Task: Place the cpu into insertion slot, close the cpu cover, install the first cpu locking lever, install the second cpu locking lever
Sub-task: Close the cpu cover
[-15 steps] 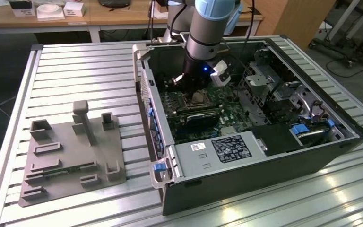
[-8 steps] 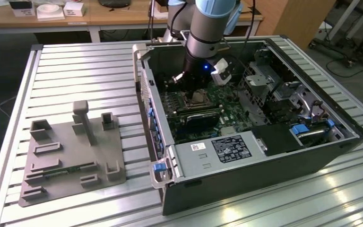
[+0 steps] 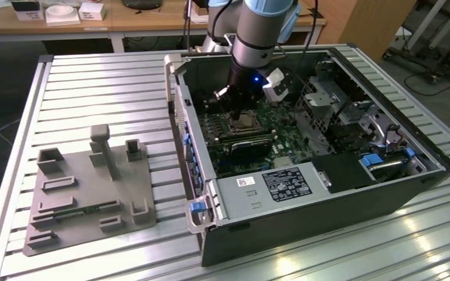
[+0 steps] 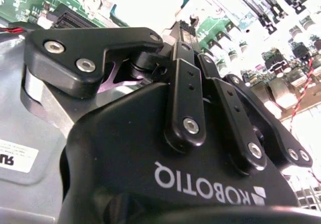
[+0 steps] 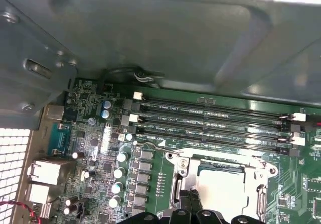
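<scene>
The cpu (image 5: 220,188) lies flat in the insertion slot (image 5: 176,196) on the green board, its pale metal top facing up. The cpu cover (image 5: 220,155) lies down around it as a silver frame. A thin wire lever (image 5: 149,143) runs along the socket's edge toward the memory slots. My gripper (image 5: 189,210) hangs just over the socket's near edge with its black fingertips together and nothing between them. In the exterior view the gripper (image 3: 241,111) reaches down into the open case right over the cpu (image 3: 247,121). The second wrist view looks along the gripper (image 4: 184,32) toward the bright cpu (image 4: 145,3).
Long black memory slots (image 5: 215,116) run beside the socket, below the grey case wall (image 5: 150,43). Capacitors (image 5: 120,174) stand on the socket's other side. A grey box with a white label (image 3: 276,184) fills the case's near end. A grey fixture plate (image 3: 88,193) lies on the slatted table (image 3: 108,88).
</scene>
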Tool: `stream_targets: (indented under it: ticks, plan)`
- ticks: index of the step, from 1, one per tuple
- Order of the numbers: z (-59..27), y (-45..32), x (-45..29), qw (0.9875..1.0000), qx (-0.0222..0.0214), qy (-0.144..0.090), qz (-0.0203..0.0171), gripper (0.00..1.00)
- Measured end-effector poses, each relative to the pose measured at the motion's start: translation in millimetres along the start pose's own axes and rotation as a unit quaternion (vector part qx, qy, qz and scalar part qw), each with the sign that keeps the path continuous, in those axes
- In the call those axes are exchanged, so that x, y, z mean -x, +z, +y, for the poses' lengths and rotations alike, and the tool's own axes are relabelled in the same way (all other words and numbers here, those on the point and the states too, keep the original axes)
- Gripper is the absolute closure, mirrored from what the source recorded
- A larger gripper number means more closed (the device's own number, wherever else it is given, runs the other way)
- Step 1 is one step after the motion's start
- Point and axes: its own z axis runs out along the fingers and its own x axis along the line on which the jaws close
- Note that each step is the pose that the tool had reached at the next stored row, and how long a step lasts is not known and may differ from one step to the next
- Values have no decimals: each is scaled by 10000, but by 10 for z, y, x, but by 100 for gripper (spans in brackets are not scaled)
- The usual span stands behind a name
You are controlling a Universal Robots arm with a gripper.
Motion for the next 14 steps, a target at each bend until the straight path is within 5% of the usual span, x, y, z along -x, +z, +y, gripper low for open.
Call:
stream_targets:
  ticks: [8, 14]
  plan:
    - [-17, -1, 135, 10000, 0, 0, 1, 90]
    - [-19, -1, 150, 10000, 0, 0, 0, 90]
